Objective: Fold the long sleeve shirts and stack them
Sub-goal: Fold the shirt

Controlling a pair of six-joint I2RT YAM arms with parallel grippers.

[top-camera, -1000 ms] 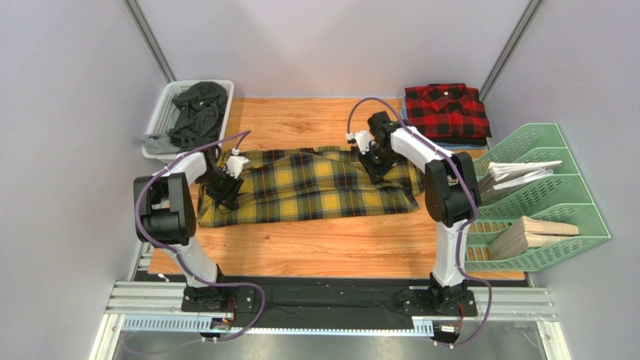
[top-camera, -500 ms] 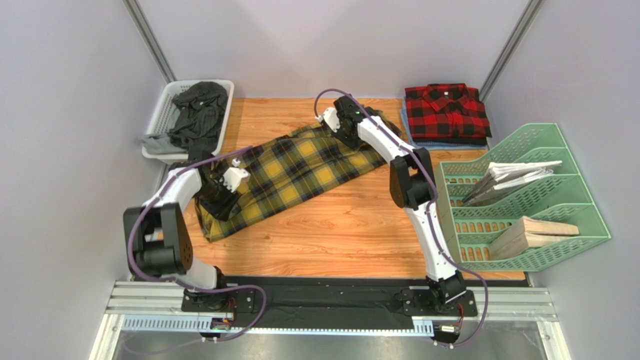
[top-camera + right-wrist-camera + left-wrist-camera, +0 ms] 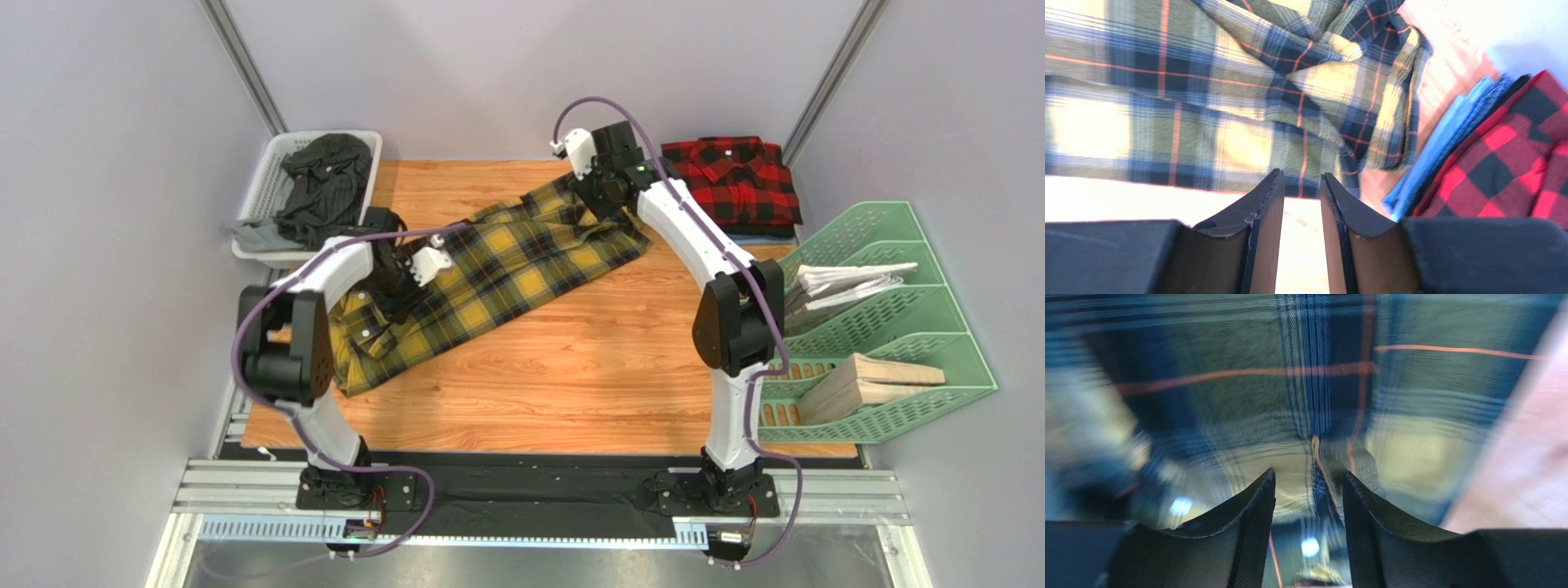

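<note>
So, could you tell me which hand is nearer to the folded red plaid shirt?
Right. The right hand hovers just left of the red plaid shirt, above the far end of the yellow shirt; the left hand sits at its opposite end.

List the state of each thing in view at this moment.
yellow shirt, laid out diagonally, rumpled, not stacked
red shirt, folded, at the far right corner
left end effector, on the yellow shirt, grip unclear
right end effector, open, empty, near the yellow shirt
basket, holding dark clothes
green rack, holding papers

Near wood (image 3: pixel 577 380) lies open; yellow shirt (image 3: pixel 515 263) and green rack (image 3: pixel 859 423) obstruct.
</note>
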